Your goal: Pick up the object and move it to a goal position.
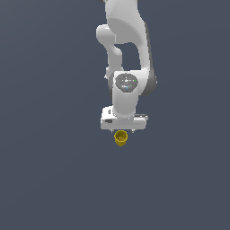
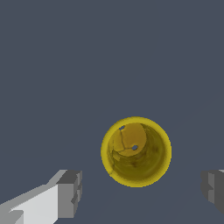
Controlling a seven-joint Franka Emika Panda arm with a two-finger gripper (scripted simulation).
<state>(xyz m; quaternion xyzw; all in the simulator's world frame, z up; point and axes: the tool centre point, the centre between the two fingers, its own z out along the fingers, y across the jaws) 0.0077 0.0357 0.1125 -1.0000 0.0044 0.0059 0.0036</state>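
Cup [image 1: 120, 137] stands upright on the bare floor in the exterior view, just below the gripper [image 1: 122, 131], whose fingers are hidden behind the hand; no goal marker shows. Nothing else around, nothing in the way. Wrist view: cup [image 2: 136, 151] seen mouth-up, hollow, between two grey pads [image 2: 70, 192], jaws spread wide and holding nothing. Cup sits off the line between the pads, so a straight descent risks a fingertip landing on the rim, tipping it, or closing on an off-centre, slipping grasp of the tapered wall.
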